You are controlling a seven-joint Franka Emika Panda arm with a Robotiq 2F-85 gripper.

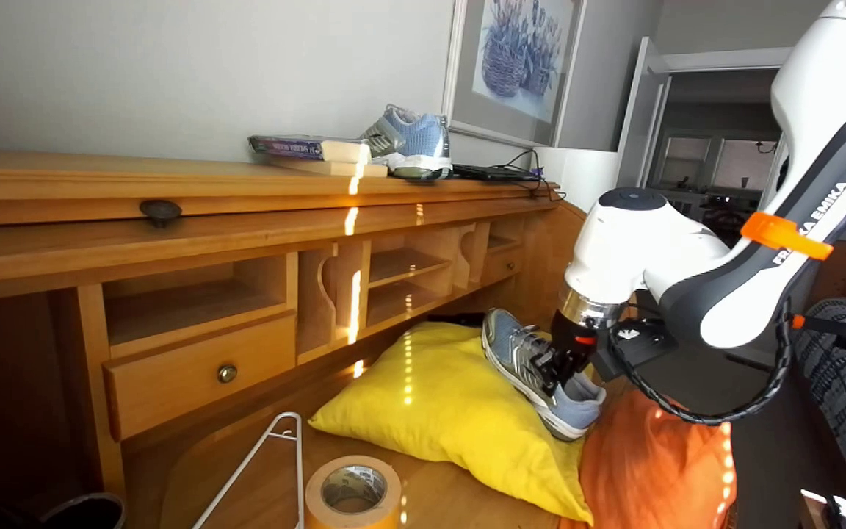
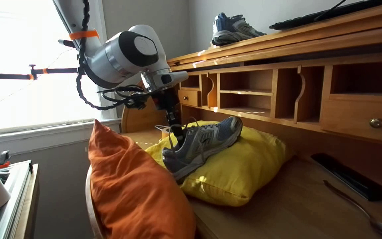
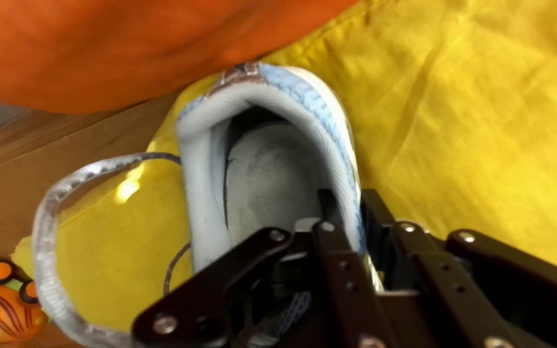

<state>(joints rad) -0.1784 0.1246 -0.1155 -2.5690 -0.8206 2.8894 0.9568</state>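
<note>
Pincer [image 3: 349,198], nearly closed at lower centre of the wrist view, pinches the shoe [image 3: 271,169] by one side; grip looks made, lift-off from the yellow pillow [image 3: 452,121] not.

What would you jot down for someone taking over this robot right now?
Gripper: closed on one side wall of the shoe, one jaw inside its opening, the other outside.
Things: shoe slants on the yellow pillow, toe higher, heel toward the orange pillow; a similar shoe is atop the desk.
Done: shoe gripped.
Left: not yet lifted clear of the pillow.
</note>
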